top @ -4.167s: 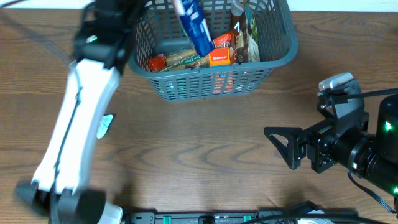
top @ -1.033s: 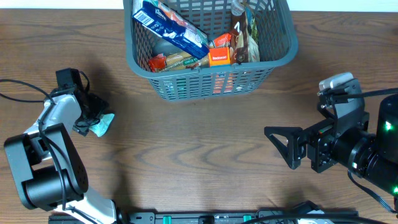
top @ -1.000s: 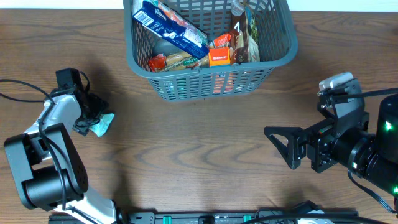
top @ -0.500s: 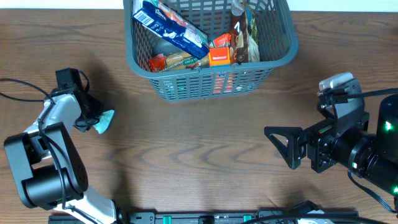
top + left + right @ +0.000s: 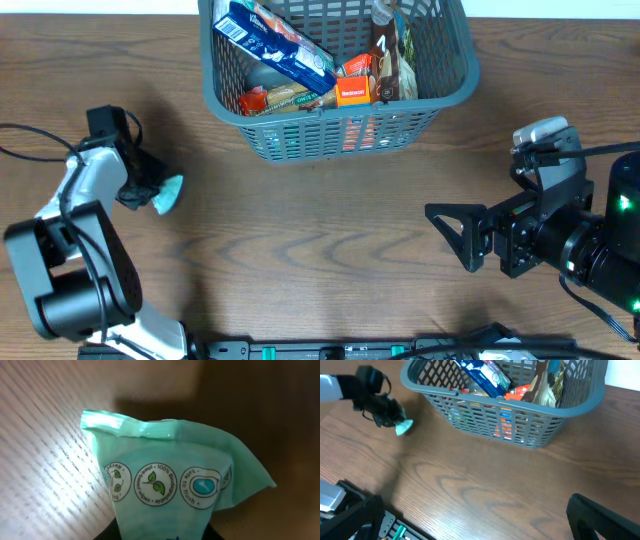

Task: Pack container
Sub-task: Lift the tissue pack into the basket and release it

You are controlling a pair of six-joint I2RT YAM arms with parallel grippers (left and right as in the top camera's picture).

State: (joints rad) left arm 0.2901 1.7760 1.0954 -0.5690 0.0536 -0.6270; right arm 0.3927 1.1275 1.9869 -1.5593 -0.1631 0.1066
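Mint-green plastic fills the left wrist view: the packet (image 5: pixel 170 485) runs down between the dark jaws of the left gripper (image 5: pixel 140 187). A second ago those jaws stood wide around it; now they pinch its near end. The packet has turned a little and sticks out towards the middle of the table (image 5: pixel 320 240). I judge the pick-up made and the carry the step in hand, though I cannot tell whether the packet is off the wood. Across the table the right gripper (image 5: pixel 455 237) hangs wide and holds nothing, well apart from everything, unmoved. Beyond the left arm lies bare wood, open room for a lift and a swing forward and to the right. At the far edge sits the basket (image 5: pixel 320 135), already holding a blue box (image 5: pixel 280 45), orange packs and a brown bag. Its near left rim is the edge to clear, and a little floor shows under the box.
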